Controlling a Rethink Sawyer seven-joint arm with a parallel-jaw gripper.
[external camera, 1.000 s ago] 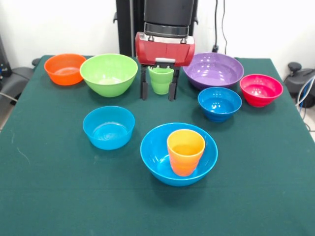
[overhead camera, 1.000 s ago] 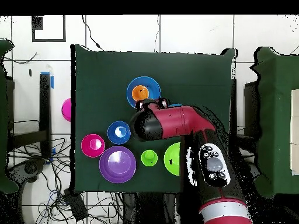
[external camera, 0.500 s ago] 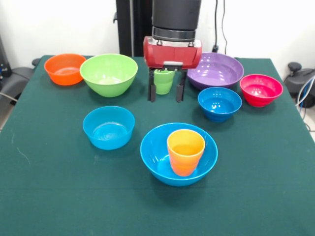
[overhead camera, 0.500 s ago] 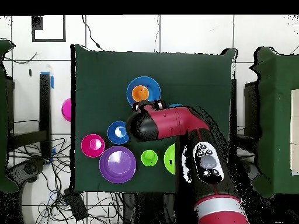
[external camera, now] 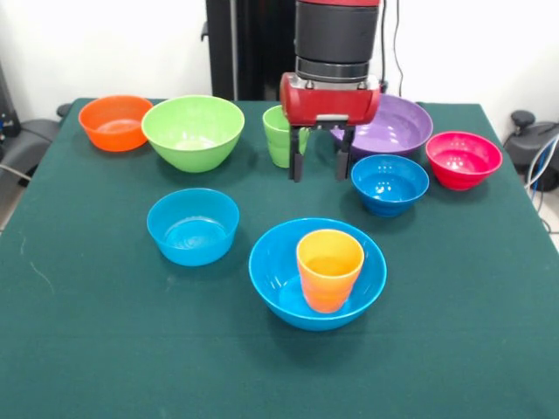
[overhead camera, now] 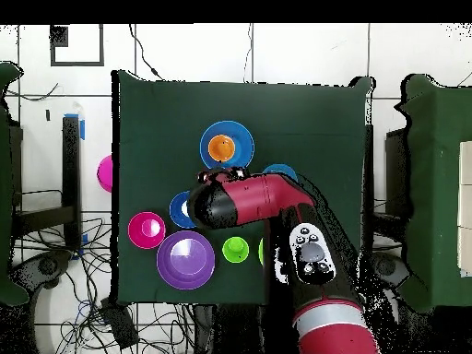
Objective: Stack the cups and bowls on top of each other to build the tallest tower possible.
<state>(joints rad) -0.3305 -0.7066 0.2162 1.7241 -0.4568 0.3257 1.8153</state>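
My gripper (external camera: 319, 166) hangs open and empty between the light green cup (external camera: 278, 135) and the right small blue bowl (external camera: 389, 183), in front of the purple bowl (external camera: 397, 122). The green cup stands upright on the cloth, just left of my left finger and apart from it. The only stack is the orange-yellow cup (external camera: 329, 269) standing inside the large blue bowl (external camera: 272, 271). From overhead, my gripper (overhead camera: 226, 172) shows beside that blue bowl (overhead camera: 207, 136) with its orange cup (overhead camera: 220, 146), and the green cup (overhead camera: 236, 248) sits next to the purple bowl (overhead camera: 186, 259).
Single bowls ring the table: orange (external camera: 115, 122), lime green (external camera: 193, 131), small blue (external camera: 192, 225) and pink-red (external camera: 463, 159). The arm (overhead camera: 313, 267) hides the lime green and orange bowls from overhead. A pink round thing (overhead camera: 104, 172) lies off the table's left edge.
In the front view my gripper has moved right, from straddling the green cup to beside it near the right small blue bowl. It stayed open; the cup stayed put.
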